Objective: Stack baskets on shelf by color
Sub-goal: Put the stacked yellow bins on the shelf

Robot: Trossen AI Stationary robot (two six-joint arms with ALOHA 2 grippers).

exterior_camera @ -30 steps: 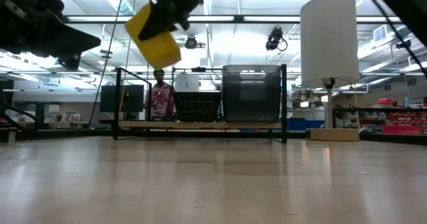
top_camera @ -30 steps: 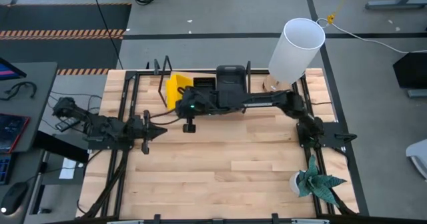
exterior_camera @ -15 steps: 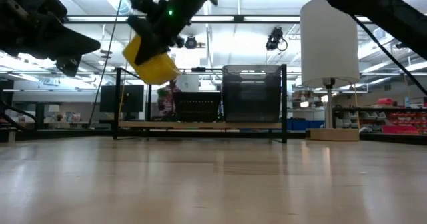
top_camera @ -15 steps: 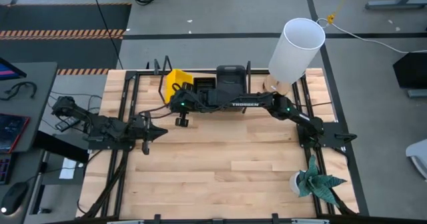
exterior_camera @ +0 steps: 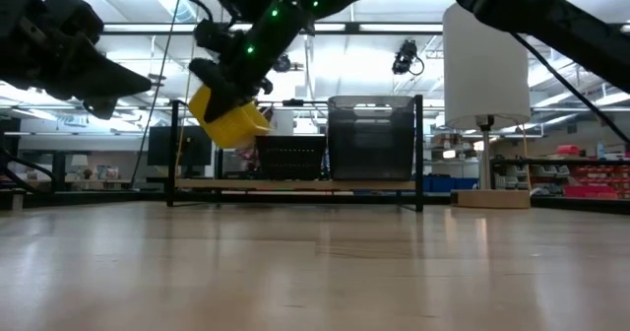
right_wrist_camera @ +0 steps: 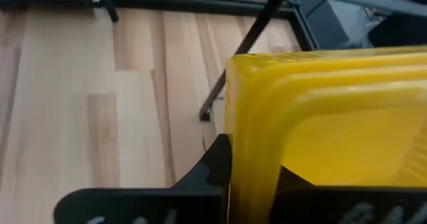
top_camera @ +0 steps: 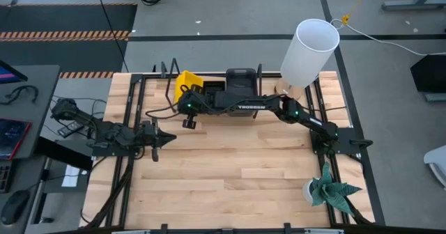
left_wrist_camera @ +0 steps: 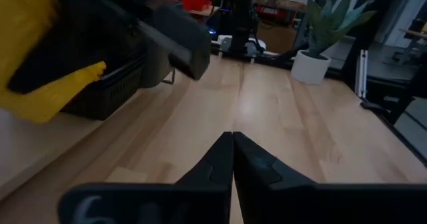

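My right gripper reaches across to the far left of the table and is shut on a yellow basket, which looks like a few nested together. It hangs tilted above the left end of the shelf. On the shelf rest a black mesh basket and, to its right, a dark grey stack. My left gripper waits shut at the table's left side, its fingertips together, touching nothing. My right gripper pinches the yellow basket's side wall at its rim, one finger outside the wall and the other inside. The fingers slant down toward the table's far left. The basket hangs tilted below them, clear of the shelf.
A tall white lamp stands at the far right beside the shelf. A potted plant sits near the right front corner. Black wire end frames bound the shelf. The slatted tabletop in front lies bare.
My right gripper has carried the yellow basket down and toward the table's far left, from high above the shelf to just over its left end. The basket stays tilted and clear of the shelf. My left arm has kept its place.
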